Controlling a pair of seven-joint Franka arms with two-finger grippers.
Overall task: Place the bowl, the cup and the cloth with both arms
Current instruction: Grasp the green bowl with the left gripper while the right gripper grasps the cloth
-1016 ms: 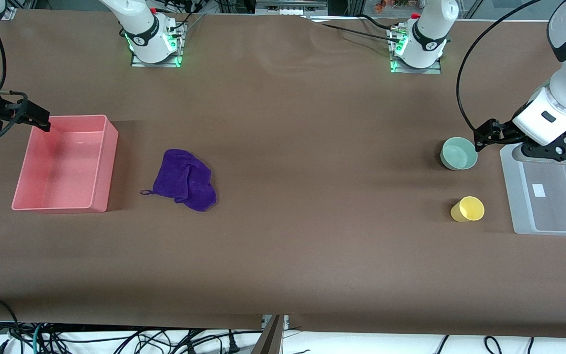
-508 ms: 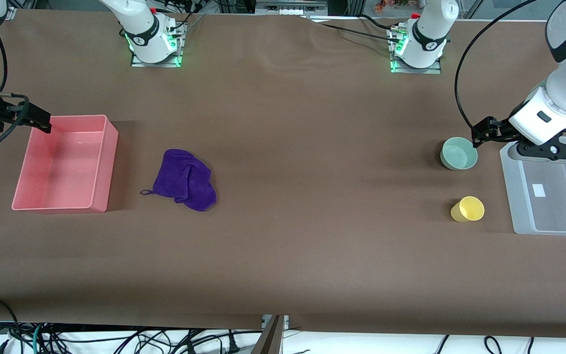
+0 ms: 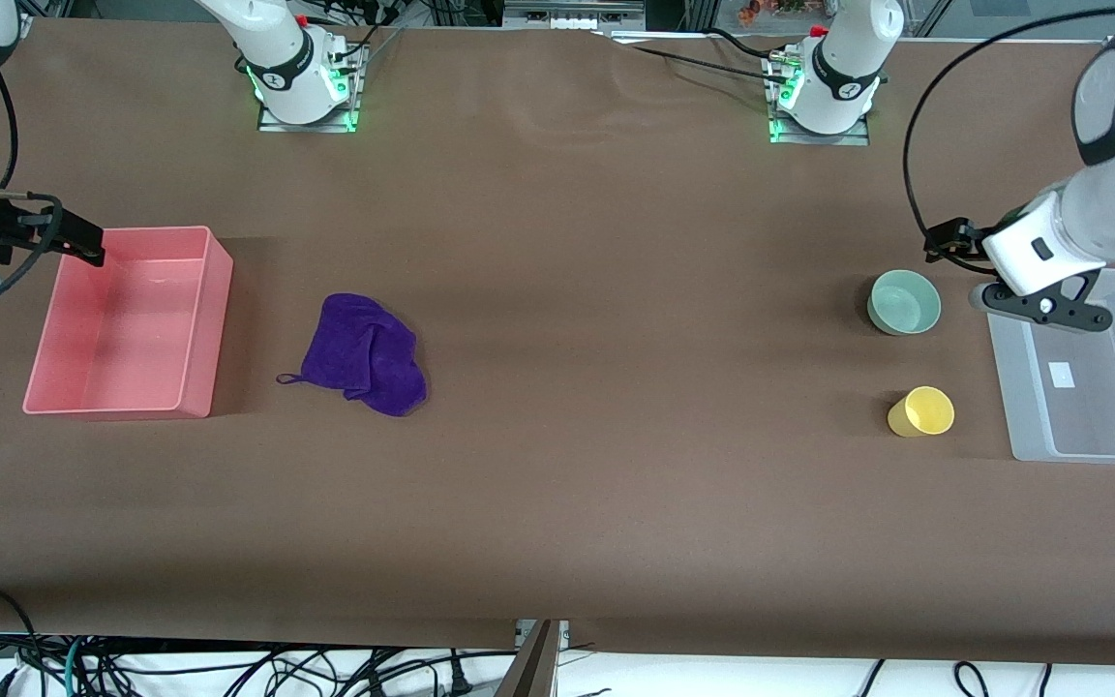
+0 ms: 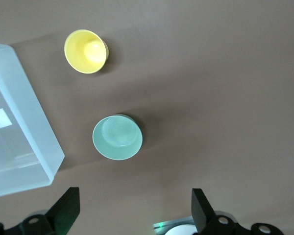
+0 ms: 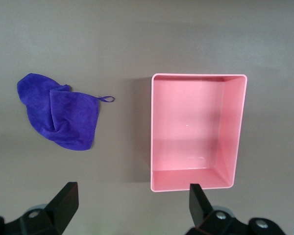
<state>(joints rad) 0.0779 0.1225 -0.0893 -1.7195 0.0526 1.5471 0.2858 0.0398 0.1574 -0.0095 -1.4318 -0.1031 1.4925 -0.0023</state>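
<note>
Looking at a brown table cover (image 3: 557, 319) spanning the whole bench, with a few ripples near the arm bases; cables hang off the edge nearest the front camera.

In the front view we see the purple cloth (image 3: 364, 353) crumpled flat on the cover, loop at its 8 o'clock corner, just beside the pink bin (image 3: 127, 324), which sits at the right arm's end. Bowl (image 3: 904, 302) and yellow cup (image 3: 920, 411) stand upright and apart at the left arm's end; the cup is at 6 o'clock from the bowl, nearer the front camera. The clear bin (image 3: 1085, 373) is at 3 o'clock from both.

Left gripper (image 3: 945, 240) hangs over bare cover at about 1 o'clock from the bowl, touching nothing. Its wrist view shows the fingers (image 4: 64, 211) spread wide, nothing between them.

Right gripper (image 3: 83, 247) hovers over the pink bin's corner farthest from the front camera, fingers (image 5: 63, 205) likewise parted and empty.

Against a second ago: we see the left arm's wrist has come down a little and swung toward the bowl. Right gripper has barely shifted. Bowl, cup, cloth and both bins haven't moved.
</note>
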